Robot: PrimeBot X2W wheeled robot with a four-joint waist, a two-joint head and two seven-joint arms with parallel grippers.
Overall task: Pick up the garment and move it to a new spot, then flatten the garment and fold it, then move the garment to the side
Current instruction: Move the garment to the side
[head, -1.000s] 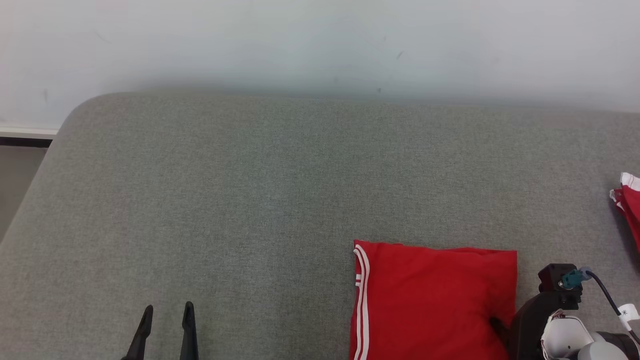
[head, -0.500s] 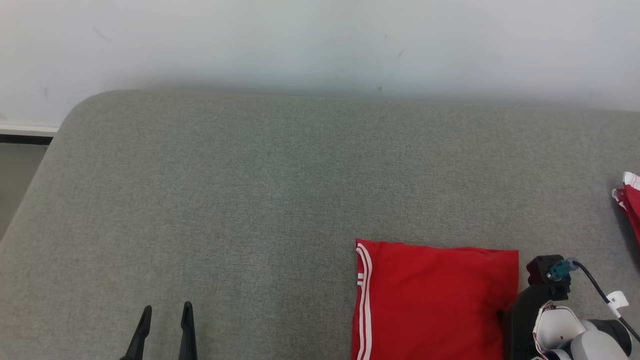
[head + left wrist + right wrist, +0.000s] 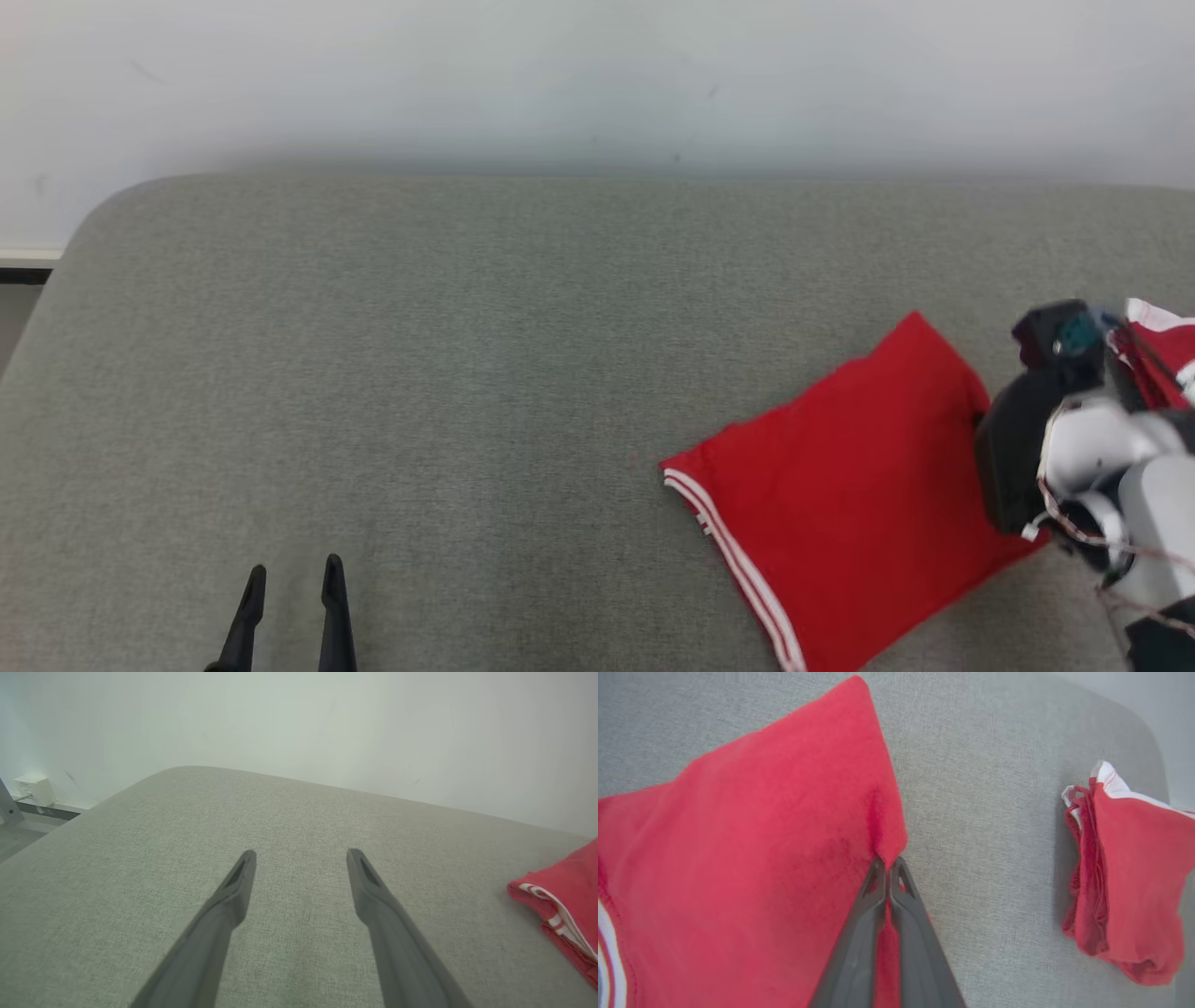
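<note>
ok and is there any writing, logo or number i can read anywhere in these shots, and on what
No text can be read anywhere.
red garment: plain white stripes along one edge, no letters or logo.
second red garment: white trim, no print visible.
white wall box: too small to show any marking.

red garment (image 3: 840, 504) with white stripes, grey cushion (image 3: 448, 373), dark hands
</note>
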